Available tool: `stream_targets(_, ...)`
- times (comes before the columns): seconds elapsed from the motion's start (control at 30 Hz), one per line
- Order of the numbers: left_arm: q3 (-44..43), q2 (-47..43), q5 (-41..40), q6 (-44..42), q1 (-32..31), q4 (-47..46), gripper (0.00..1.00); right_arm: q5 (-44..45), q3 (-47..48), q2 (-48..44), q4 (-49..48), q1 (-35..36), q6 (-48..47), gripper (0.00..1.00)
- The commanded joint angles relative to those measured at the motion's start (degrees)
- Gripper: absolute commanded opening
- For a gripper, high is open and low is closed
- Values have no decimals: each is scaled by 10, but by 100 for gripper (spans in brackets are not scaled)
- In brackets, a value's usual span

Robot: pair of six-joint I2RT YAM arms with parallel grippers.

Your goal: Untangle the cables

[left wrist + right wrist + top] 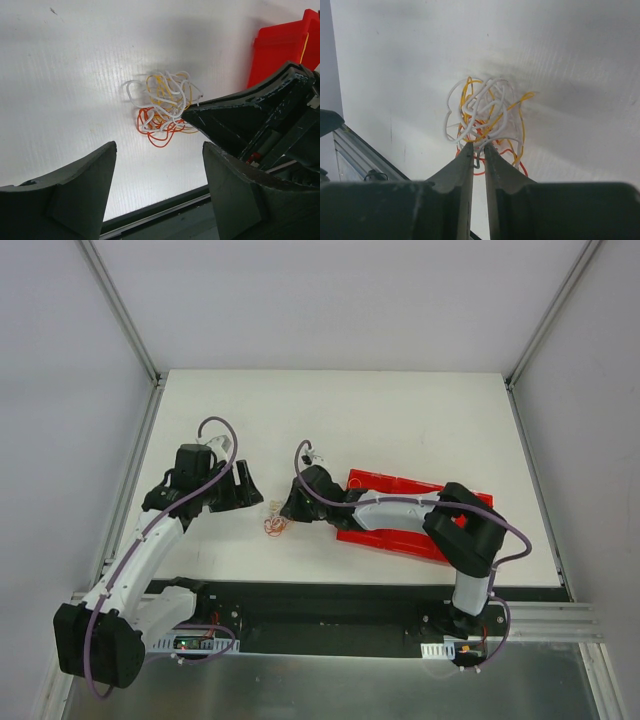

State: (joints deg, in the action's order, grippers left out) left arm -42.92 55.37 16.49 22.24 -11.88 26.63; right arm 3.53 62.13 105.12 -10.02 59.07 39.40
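Cables: one small tangle of white, yellow and orange-red strands, lying on the white table, toward 8 o'clock from the table's middle in the top view.
Left gripper: jaws spread wide, nothing between them; tangle at 12 o'clock of the gap, apart from both fingers.
Right gripper: jaws drawn almost together, only a thin slit left; tips set into the tangle's near edge, a thin strand caught in the slit.
Red tray: at 3 o'clock of the tangle, under the right arm, well apart from the strands.
Top view only: both grippers flanking the tangle, left at 10 o'clock of it, right at 2 o'clock and just beside; strands too small to sort by colour; neither pair of jaws readable.
Left wrist view only: white and yellow loops on the far side, orange-red loops at 6 o'clock; dark tip of the right gripper reaching the tangle from 4 o'clock; corner of the red tray at 2 o'clock; slit of the right jaws hidden.
Right wrist view only: the slit itself and the strand in it; white loops piled at 12 o'clock, yellow threaded through, orange-red low at 5 o'clock; left gripper just showing at the left edge.
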Motion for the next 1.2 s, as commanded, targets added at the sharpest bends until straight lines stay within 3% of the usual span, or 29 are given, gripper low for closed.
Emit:
stream_targets(0.0,-8,3,36,-16,5,-3,71,-7,33,7,-23,-1,3,10)
stream_targets(0.07,-2,9,59,-15,5,-12,75,-10,30,-9,-23,-3,-13,1)
stream_targets(0.3,17,111,166,33,4,-59,82,-30,-20,-88,-83,-2,-48,1)
stream_targets(0.33,23,126,180,44,4,-73,82,-64,-18,-90,-91,-4,-45,1)
stream_targets(0.57,70,199,157,119,-4,-153,80,-117,10,-152,-133,-3,-34,1)
stream_targets(0.97,103,190,119,135,-2,-184,73,-99,187,-262,19,-4,-140,1)
stream_targets(1.17,98,195,104,148,10,-180,75,-127,411,-230,140,-6,-207,1)
